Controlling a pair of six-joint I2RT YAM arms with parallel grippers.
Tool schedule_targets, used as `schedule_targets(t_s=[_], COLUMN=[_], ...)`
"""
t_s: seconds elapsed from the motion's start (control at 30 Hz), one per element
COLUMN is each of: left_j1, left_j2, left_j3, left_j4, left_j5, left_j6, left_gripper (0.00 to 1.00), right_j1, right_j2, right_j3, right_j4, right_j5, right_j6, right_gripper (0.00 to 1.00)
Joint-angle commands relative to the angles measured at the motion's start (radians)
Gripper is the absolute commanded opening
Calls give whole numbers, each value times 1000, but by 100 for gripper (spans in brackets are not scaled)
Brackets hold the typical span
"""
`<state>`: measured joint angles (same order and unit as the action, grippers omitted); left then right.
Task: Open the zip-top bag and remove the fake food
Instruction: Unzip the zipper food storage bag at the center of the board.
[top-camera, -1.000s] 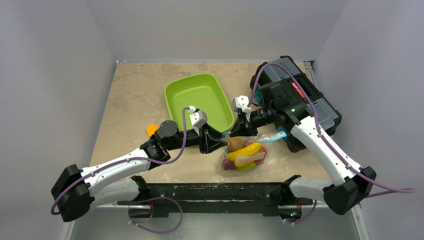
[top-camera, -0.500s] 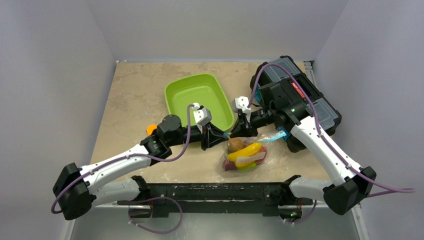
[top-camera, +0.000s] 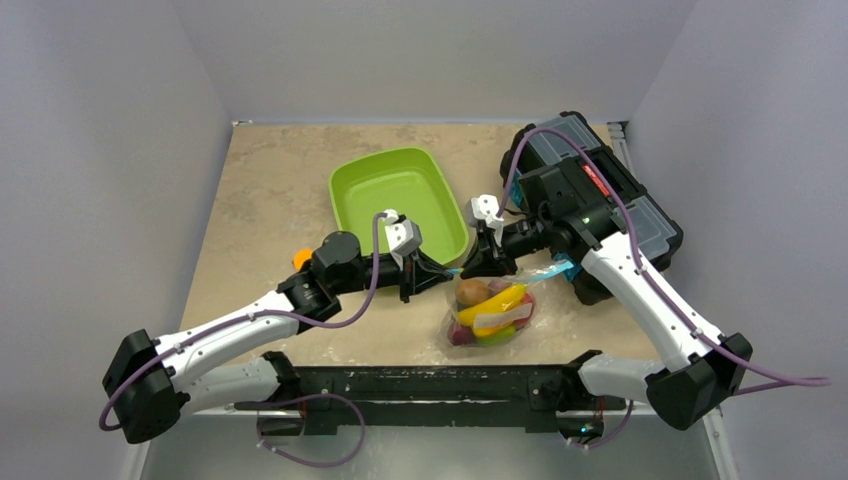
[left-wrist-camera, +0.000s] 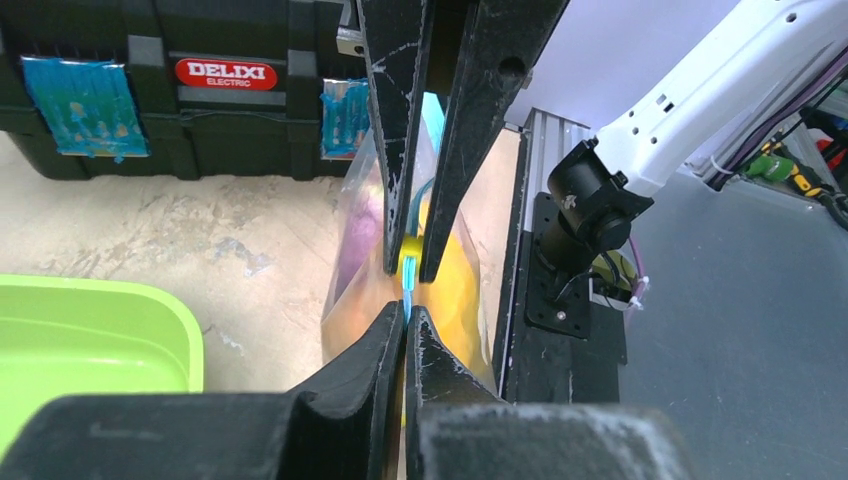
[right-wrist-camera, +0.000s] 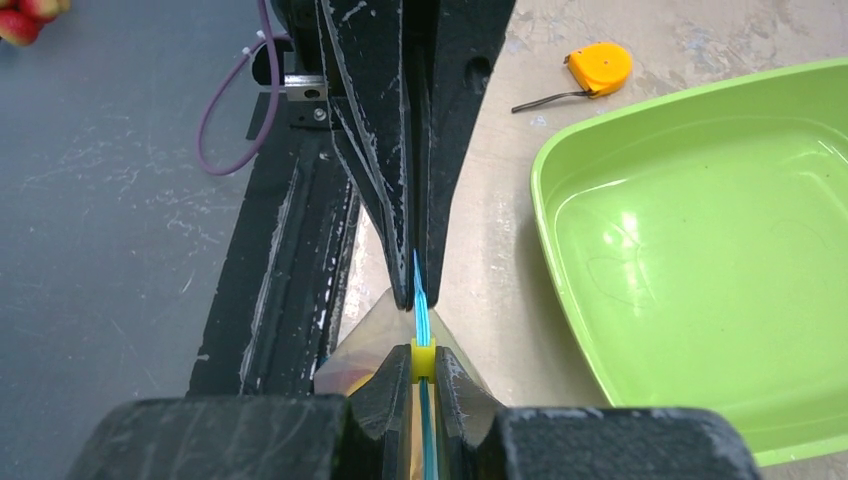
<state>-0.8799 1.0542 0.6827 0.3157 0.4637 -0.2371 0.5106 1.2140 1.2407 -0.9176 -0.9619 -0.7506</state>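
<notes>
The zip-top bag (top-camera: 492, 312) lies at the front centre of the table, with the fake food (top-camera: 488, 303) inside: a yellow banana, a brown piece, and red and green pieces. My left gripper (top-camera: 446, 272) is shut on the bag's blue zip strip (left-wrist-camera: 407, 295) at its left end. My right gripper (top-camera: 468, 268) is shut on the yellow slider (right-wrist-camera: 424, 360) on the same strip. The two grippers meet tip to tip, almost touching. In the left wrist view the bag (left-wrist-camera: 352, 270) hangs below the strip, with yellow food showing through.
A green tray (top-camera: 398, 200) stands just behind the grippers, and it also shows in the right wrist view (right-wrist-camera: 700, 250). A black toolbox (top-camera: 600, 195) is at the right rear. A small orange tape measure (top-camera: 301, 259) lies behind the left arm. The black base rail (top-camera: 430, 385) runs along the near edge.
My left gripper has closed at the bag's mouth, and now pinches the zip strip next to the right gripper. The right gripper has hardly moved.
</notes>
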Motion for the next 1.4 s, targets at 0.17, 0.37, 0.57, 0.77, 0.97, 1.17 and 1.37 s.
schedule_targets(t_s=[0.17,0.37,0.57,0.77,0.97,1.17,1.37], left_j1=[2,5,12,17,22,25,25], left_j2=[-84,-106,-128,-149,-174,-182,-116], left_j3=[-57,-68,-83,-94,-101,-97,-31], left_j4=[59,50,48,43,32,29,47], left_j5=[-32,-47,-53,-69,-79,-75,41], left_j6=[29,36,36,38,43,37,17], left_gripper=[0,0,0,0,0,0,57], right_j1=[-41,-54,-71,-97,-117,-134,-136], right_j2=[-27,-31,-39,-50,-63,-71,-65], right_j3=[4,10,25,34,38,36,32], right_j4=[-7,-30,-106,-136,-150,-168,-166], right_j5=[-10,-11,-18,-3,11,16,-8], right_j6=[-3,-24,-120,-153,-165,-181,-183], right_gripper=[0,0,0,0,0,0,0])
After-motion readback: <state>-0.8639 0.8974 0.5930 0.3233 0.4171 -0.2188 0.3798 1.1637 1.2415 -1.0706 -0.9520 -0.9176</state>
